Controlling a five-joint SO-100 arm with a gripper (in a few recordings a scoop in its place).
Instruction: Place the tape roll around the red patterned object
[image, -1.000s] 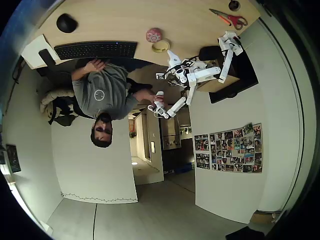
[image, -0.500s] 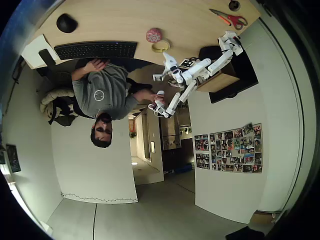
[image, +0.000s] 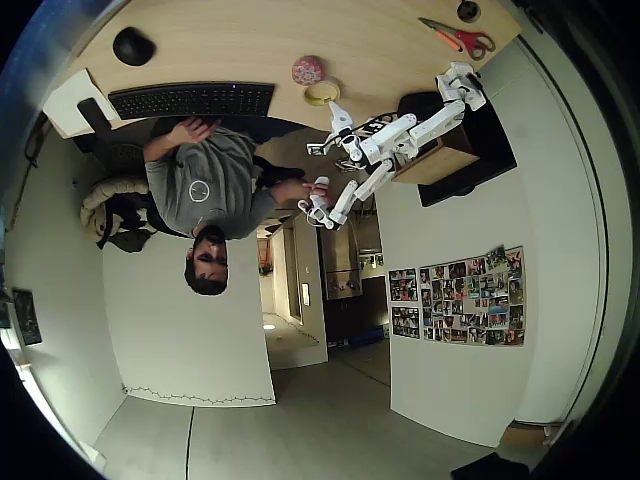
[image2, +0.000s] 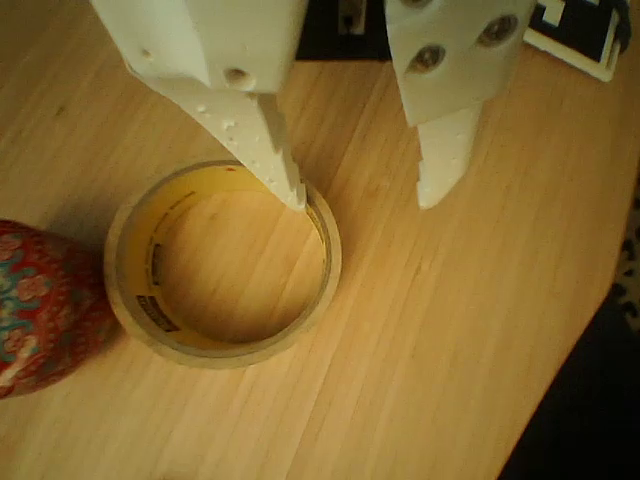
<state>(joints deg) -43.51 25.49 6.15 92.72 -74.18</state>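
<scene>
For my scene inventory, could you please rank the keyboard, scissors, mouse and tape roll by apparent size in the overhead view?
1. Long black keyboard
2. Red-handled scissors
3. and 4. Black rounded mouse and pale yellow tape roll ring: too alike to rank, and fisheye distortion adds doubt.

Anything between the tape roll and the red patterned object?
Nothing: in the wrist view the tape roll lies flat right beside the red patterned object, nearly touching.

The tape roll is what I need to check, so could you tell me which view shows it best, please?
The wrist view: the tape roll lies flat, open centre showing, beside the red patterned object. The overhead view shows it as a tiny ring.
</scene>
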